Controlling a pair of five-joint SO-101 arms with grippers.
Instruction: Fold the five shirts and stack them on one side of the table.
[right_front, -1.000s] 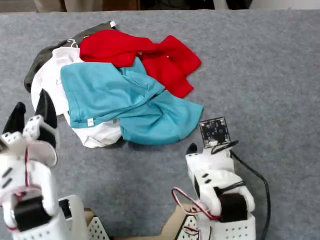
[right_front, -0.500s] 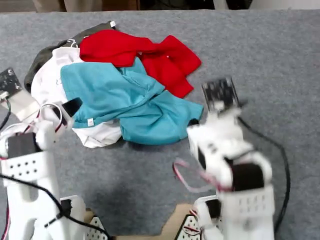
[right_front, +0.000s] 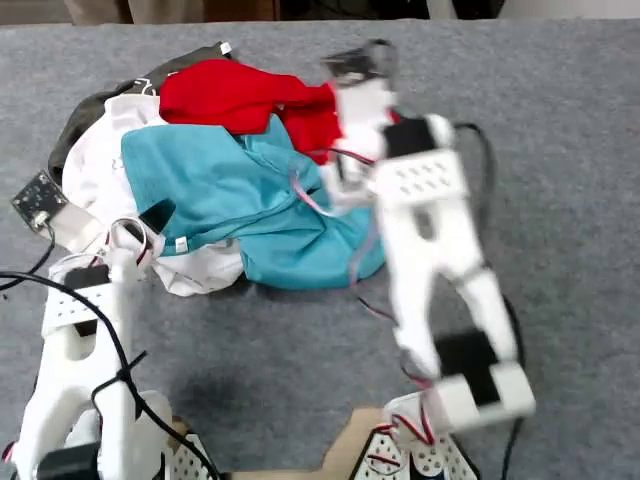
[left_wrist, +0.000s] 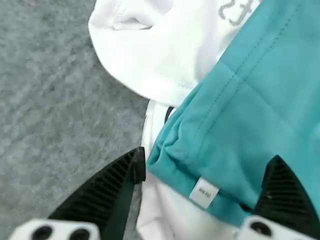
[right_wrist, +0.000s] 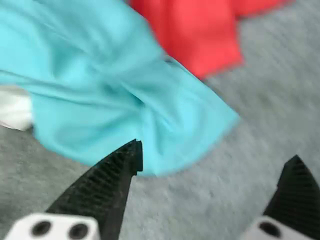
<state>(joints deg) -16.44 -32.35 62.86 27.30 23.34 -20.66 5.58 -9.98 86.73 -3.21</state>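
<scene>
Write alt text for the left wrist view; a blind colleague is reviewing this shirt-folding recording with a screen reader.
The open left gripper hangs over the hemmed corner of a teal shirt, its two black fingers spread to either side of that corner. The teal shirt lies on top of a white shirt, and a grey table cover shows beside them.

High view: fixed camera above the arms' side of the table (right_front: 560, 120), facing down and forward, both arm bases nearest it. Left wrist view: looks past the left tool (left_wrist: 206, 165), fingers spread, very close on the teal shirt (left_wrist: 260, 110) hem and white shirt (left_wrist: 170, 45). Right wrist view: looks past the right tool (right_wrist: 215, 152), fingers spread, from farther off, on teal shirt, red shirt (right_wrist: 200, 30) and table. All three views share the teal shirt.
</scene>
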